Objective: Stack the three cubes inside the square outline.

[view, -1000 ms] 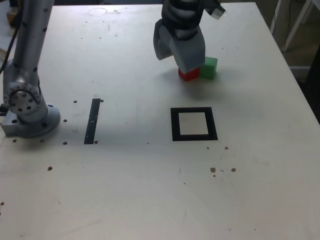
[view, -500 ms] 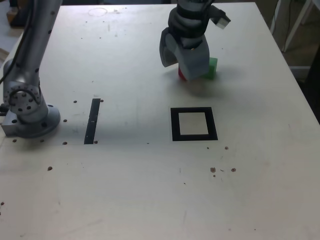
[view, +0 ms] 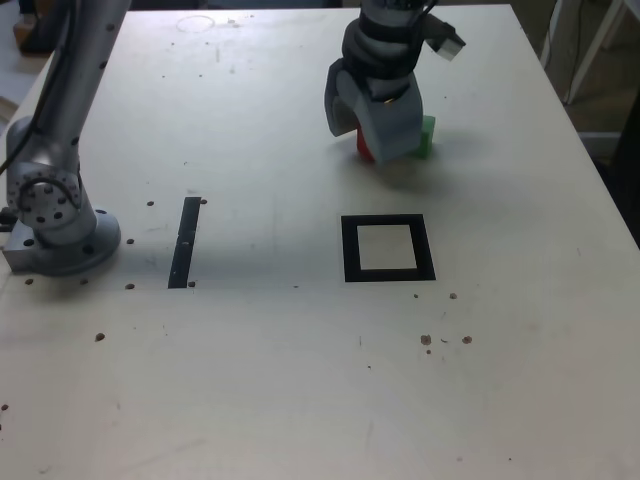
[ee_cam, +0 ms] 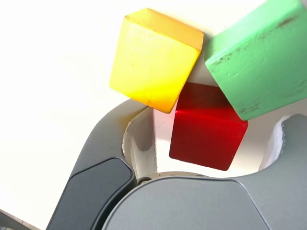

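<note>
We see the gripper (view: 372,135) down low on the table (view: 300,380), with its two grey jaws apart and the red cube (ee_cam: 207,127) sitting in the gap between them. The jaws do not squeeze it; there is white space on both sides. The yellow cube (ee_cam: 153,60) and the green cube (ee_cam: 261,55) sit close together right by the red one, past the jaw tips. In the exterior view the green cube (view: 427,137) peeks out on the right of the gripper. The square outline (view: 388,248) lies nearer to us, apart from the cubes, with nothing in it.
</note>
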You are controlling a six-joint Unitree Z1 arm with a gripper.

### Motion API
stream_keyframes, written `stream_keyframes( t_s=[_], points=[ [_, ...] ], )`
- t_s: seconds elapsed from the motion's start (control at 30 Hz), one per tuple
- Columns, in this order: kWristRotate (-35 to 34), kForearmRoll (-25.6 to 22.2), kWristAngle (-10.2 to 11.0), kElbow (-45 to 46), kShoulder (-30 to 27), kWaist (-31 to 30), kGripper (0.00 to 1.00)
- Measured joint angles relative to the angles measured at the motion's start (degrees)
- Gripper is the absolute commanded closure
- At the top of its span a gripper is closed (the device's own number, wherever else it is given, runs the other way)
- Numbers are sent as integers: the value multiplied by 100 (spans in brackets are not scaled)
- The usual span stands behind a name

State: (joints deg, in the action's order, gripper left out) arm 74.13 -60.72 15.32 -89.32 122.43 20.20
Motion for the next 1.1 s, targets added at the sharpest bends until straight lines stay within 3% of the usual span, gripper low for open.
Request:
stream_keyframes(
  t_s=[0.53, 0.87, 1.1],
  points=[
    [0, 144, -19, -4, 0, 47, 18],
    [-27, 171, -35, -2, 0, 48, 47],
    [-28, 173, -64, 14, 0, 55, 60]
  ],
)
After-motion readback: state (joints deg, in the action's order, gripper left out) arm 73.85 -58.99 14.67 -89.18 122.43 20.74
